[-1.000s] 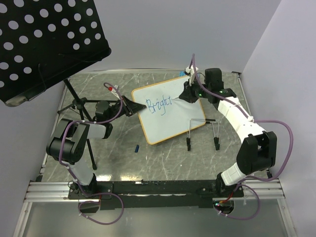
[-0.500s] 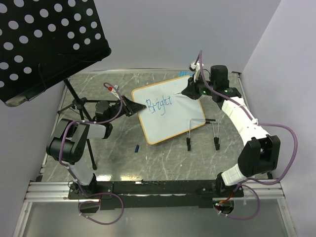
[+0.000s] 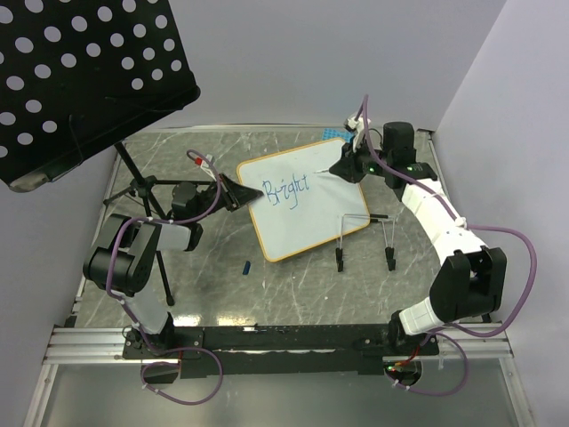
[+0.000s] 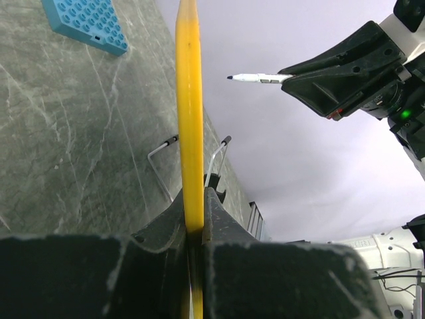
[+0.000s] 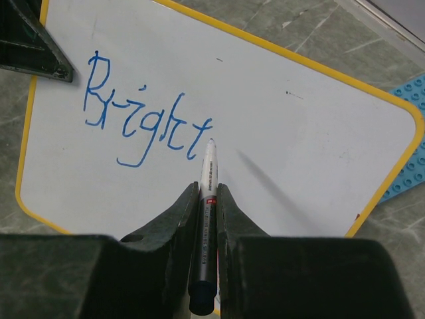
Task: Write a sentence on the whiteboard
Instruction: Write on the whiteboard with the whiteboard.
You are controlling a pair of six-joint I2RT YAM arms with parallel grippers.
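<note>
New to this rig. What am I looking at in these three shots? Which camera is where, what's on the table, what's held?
Two robot arms are bolted at the near edge of a marble-patterned table. The wide picture comes from a fixed camera above and behind them. The other two come from a camera on each wrist, looking along that arm's own fingers. The left hand is clamped on the yellow rim of a whiteboard. The right hand is shut on a marker, whose tip is just off the board, past the blue word "Bright". Also there are a blue studded plate beyond the board, a wire stand, a small blue piece, and a black perforated music stand at the left.
</note>
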